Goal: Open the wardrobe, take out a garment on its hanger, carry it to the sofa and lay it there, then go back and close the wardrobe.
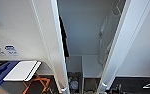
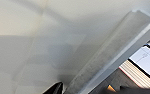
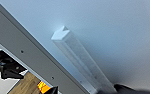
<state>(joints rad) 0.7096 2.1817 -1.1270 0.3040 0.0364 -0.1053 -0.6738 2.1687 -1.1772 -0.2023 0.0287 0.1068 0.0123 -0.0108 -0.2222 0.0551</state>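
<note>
From above, the wardrobe (image 1: 91, 60) stands with both doors partly open, the left door (image 1: 54, 45) and right door (image 1: 121, 47) framing the pale interior. The garment (image 1: 106, 40) hangs on its hanger (image 1: 116, 10) at the right side inside, and a long black garment (image 1: 64, 37) hangs at the left. A white board on orange legs (image 1: 23, 70) stands to the left of the wardrobe. The left wrist looks along a door's long handle (image 2: 111, 55), a dark fingertip (image 2: 54, 89) just beside its end; that gripper is spread wide. The right wrist sees the other handle (image 3: 78, 58) close up, a dark fingertip (image 3: 124, 88) touching its end; its gripper is spread wide too.
</note>
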